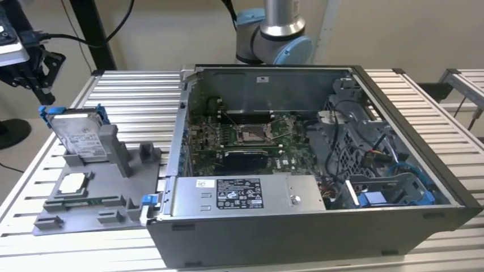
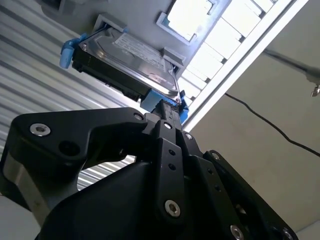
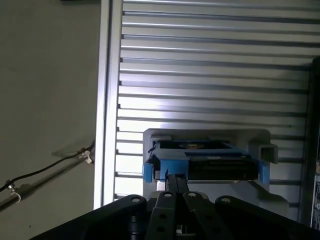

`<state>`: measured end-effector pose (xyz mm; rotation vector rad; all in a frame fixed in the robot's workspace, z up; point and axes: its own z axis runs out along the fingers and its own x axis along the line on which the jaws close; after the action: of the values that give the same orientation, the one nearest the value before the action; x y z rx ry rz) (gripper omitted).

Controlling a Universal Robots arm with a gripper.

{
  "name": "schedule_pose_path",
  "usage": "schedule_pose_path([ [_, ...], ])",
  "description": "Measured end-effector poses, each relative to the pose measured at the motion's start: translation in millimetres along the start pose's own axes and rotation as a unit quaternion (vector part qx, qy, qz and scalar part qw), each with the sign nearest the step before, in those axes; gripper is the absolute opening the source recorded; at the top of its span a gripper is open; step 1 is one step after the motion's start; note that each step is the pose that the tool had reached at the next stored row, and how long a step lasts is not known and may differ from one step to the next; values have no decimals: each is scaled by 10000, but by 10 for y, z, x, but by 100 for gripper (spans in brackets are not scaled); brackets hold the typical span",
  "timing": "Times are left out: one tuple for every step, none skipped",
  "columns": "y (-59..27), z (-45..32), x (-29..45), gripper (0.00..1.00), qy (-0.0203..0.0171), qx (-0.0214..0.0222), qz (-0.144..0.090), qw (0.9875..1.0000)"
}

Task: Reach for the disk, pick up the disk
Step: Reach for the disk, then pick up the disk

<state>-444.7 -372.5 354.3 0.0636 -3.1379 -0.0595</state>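
The disk (image 1: 78, 136) is a silver hard drive with a white label and blue bracket, standing on edge in the grey holder (image 1: 94, 192) at the exterior view's left. My gripper (image 1: 39, 90) hangs above and slightly behind it, apart from it. In both wrist views the disk (image 2: 132, 55) (image 3: 200, 161) lies just beyond the black fingers (image 2: 167, 117) (image 3: 175, 182). The fingers are pressed together with nothing between them, so the gripper is shut.
A small square silver-white chip (image 1: 73, 183) rests on the holder in front of the disk. An open computer case (image 1: 302, 170) stands on the slatted metal table (image 1: 136, 96) to the exterior view's right. A cable (image 3: 45, 170) runs across the floor beside the table edge.
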Motion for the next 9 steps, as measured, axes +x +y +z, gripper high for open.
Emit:
schedule_pose_path([
  [0,0,0,0,2,0,-45,10000],
  [0,0,0,0,4,1,-96,10000],
  [0,0,0,0,6,2,-146,9999],
  [0,0,0,0,8,3,-198,9998],
  [0,0,0,0,10,4,-252,9997],
  [0,0,0,0,12,4,-305,9995],
  [0,0,0,0,14,5,-353,9994],
  [0,-1,0,0,16,6,-403,9992],
  [0,0,0,0,18,7,-453,9990],
])
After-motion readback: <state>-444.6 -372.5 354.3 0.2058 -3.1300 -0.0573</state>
